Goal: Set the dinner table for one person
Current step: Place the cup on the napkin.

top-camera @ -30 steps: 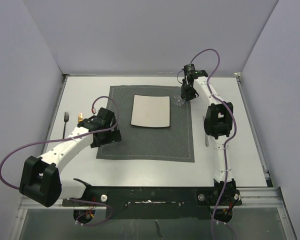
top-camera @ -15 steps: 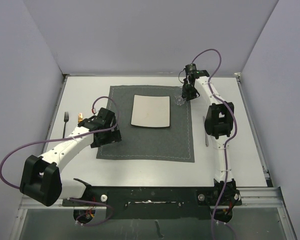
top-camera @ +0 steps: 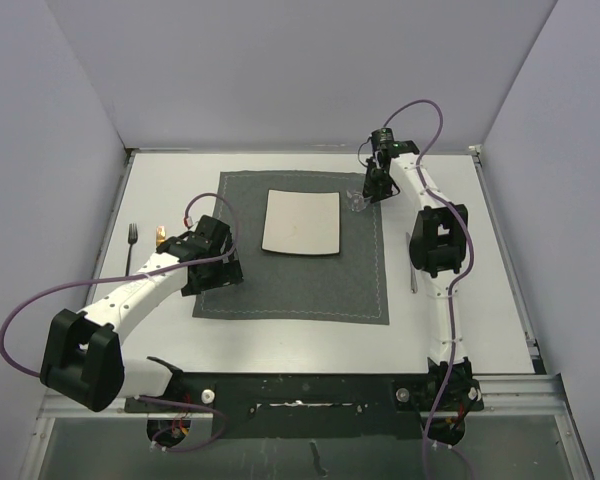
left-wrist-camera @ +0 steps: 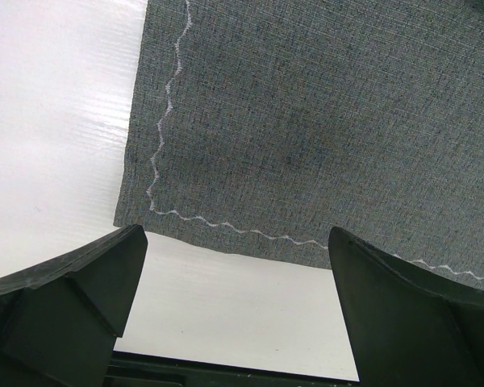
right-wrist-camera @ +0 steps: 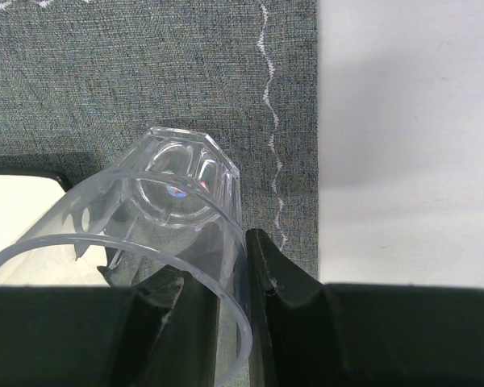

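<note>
The white dinner table [top-camera: 290, 345] carries a dark grey placemat [top-camera: 295, 275] with a square white plate [top-camera: 301, 222] on it. My right gripper [top-camera: 377, 186] is shut on the rim of a clear glass [right-wrist-camera: 165, 214], one finger inside and one outside, above the placemat's far right corner beside the plate; the glass also shows in the top view [top-camera: 357, 201]. My left gripper [top-camera: 212, 268] is open and empty, low over the placemat's left edge [left-wrist-camera: 157, 153]. A fork [top-camera: 132, 245] lies at the table's left side, a knife [top-camera: 412, 268] to the right of the placemat.
A small tan object [top-camera: 160, 236] sits by the fork, near the left arm. Grey walls close in the table on three sides. The arms' black base rail [top-camera: 300, 385] runs along the near edge.
The right gripper and the glass have stayed in place. The left arm has not moved.
</note>
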